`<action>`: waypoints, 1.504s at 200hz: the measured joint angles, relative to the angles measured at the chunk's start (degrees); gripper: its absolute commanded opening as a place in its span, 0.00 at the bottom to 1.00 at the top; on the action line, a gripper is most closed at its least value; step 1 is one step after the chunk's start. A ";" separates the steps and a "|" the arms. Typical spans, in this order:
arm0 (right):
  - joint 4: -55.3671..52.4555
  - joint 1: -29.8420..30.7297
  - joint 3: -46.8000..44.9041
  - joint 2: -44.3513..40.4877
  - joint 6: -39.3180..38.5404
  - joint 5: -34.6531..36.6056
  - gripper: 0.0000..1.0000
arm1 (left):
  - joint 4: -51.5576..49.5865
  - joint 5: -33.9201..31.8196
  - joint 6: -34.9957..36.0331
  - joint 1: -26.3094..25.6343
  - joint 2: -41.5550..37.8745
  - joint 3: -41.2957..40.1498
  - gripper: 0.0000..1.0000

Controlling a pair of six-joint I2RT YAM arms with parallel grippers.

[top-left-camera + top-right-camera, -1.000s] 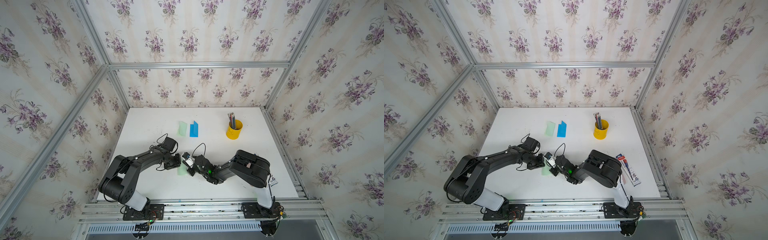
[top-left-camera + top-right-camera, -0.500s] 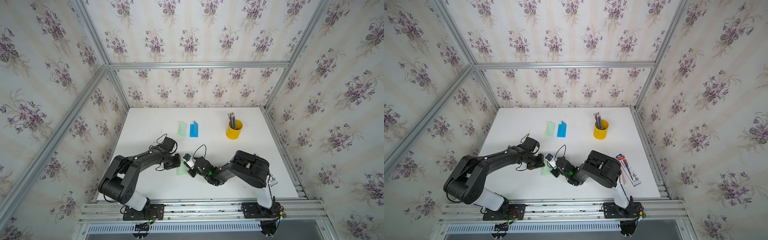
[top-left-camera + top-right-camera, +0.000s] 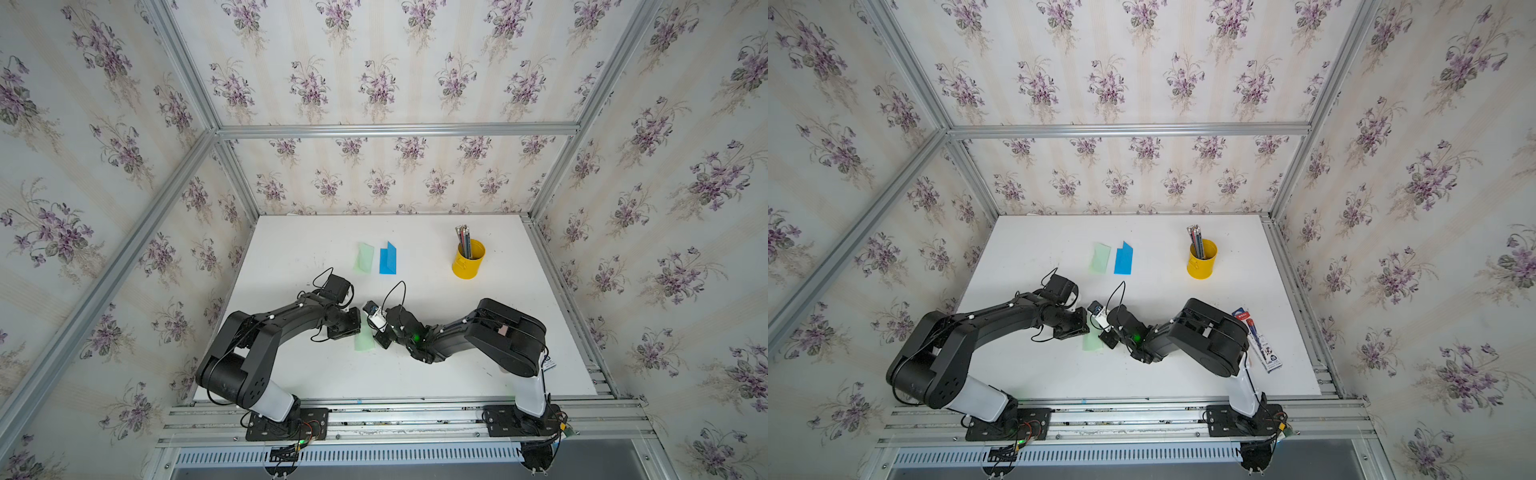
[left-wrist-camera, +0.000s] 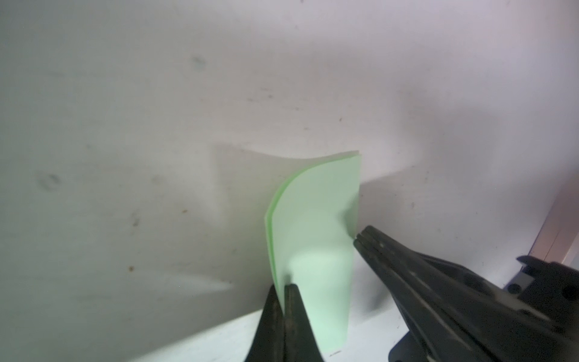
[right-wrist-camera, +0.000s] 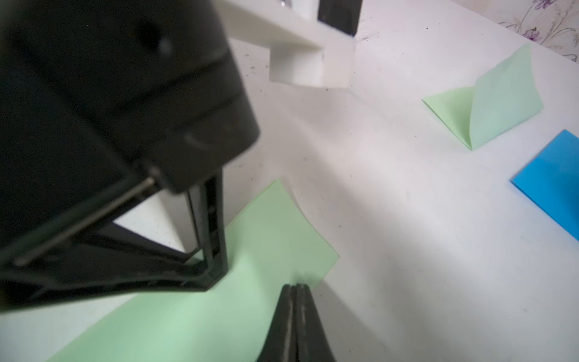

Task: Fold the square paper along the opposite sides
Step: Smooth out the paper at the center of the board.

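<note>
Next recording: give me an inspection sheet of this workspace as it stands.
Surface: white table, a few small marks.
Job's things: green paper, doubled over and bowed, between both claws.
Clutter: folded green sheet, folded blue sheet, yellow cup of pencils, printed packet beside the right arm.
Claws: left claw shut on green paper; right claw shut, tip at its edge.
Cables: black wrist cable loops above each arm, off the paper.
Surroundings: floral wallpaper, aluminium frame.
</note>
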 measured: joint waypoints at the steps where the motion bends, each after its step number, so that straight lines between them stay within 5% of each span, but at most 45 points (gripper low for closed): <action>1: -0.09 0.00 -0.02 -0.04 0.00 0.00 0.00 | 0.00 0.00 0.00 0.00 -0.02 0.00 0.00; 103: 1.11 2.40 -0.09 0.85 0.72 -1.05 0.00 | -0.55 0.20 0.26 0.11 0.48 0.55 0.00; 200: 3.80 2.58 -10.25 -5.09 1.73 0.00 0.00 | -0.83 0.70 1.31 0.92 0.94 0.94 0.00; 243: -2.56 2.93 -6.51 -9.16 1.27 0.20 0.00 | -0.66 0.61 1.64 1.01 0.61 0.74 0.00; 301: -2.43 3.45 0.22 -1.03 0.39 -1.99 0.00 | -0.94 0.24 2.25 1.01 0.59 0.90 0.00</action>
